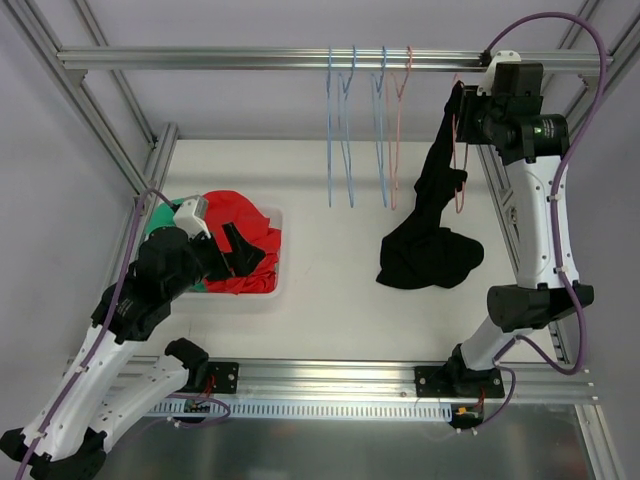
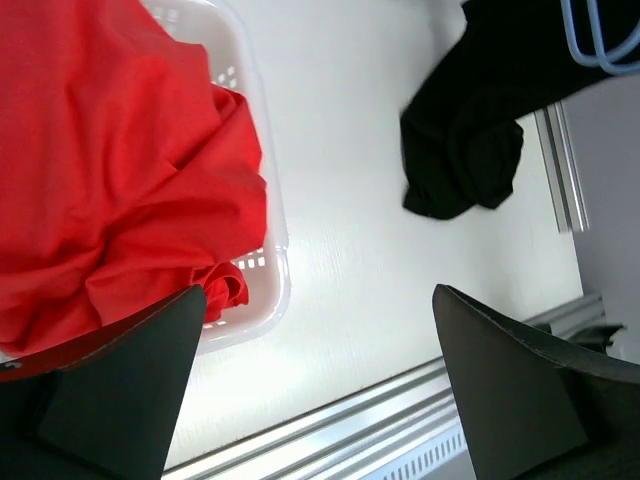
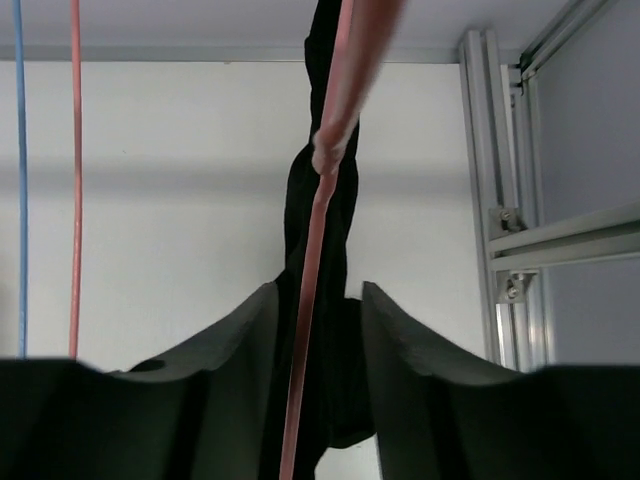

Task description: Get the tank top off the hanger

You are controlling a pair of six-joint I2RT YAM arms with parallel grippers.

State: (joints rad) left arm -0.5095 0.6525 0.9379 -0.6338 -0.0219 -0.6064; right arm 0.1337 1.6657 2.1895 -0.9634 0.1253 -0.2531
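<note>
The black tank top (image 1: 430, 255) hangs as a twisted strip from the top right, and its lower part lies piled on the white table. It also shows in the left wrist view (image 2: 460, 150). A pink hanger (image 1: 460, 190) hangs beside the strip. My right gripper (image 1: 462, 110) is high up by the rail. In the right wrist view the gripper (image 3: 318, 300) is partly open and closing in front of the tank top (image 3: 320, 200), with the pink hanger wire (image 3: 330, 130) running between the jaws. My left gripper (image 1: 240, 255) is open and empty (image 2: 318, 295) over the basket's near edge.
A white basket (image 1: 240, 300) at the left holds red clothes (image 1: 235, 215) and a green cloth (image 1: 155, 220). Empty blue hangers (image 1: 340, 140) and a pink one (image 1: 400, 120) hang from the metal rail (image 1: 300, 60). Frame posts (image 1: 510, 200) stand at the table's sides.
</note>
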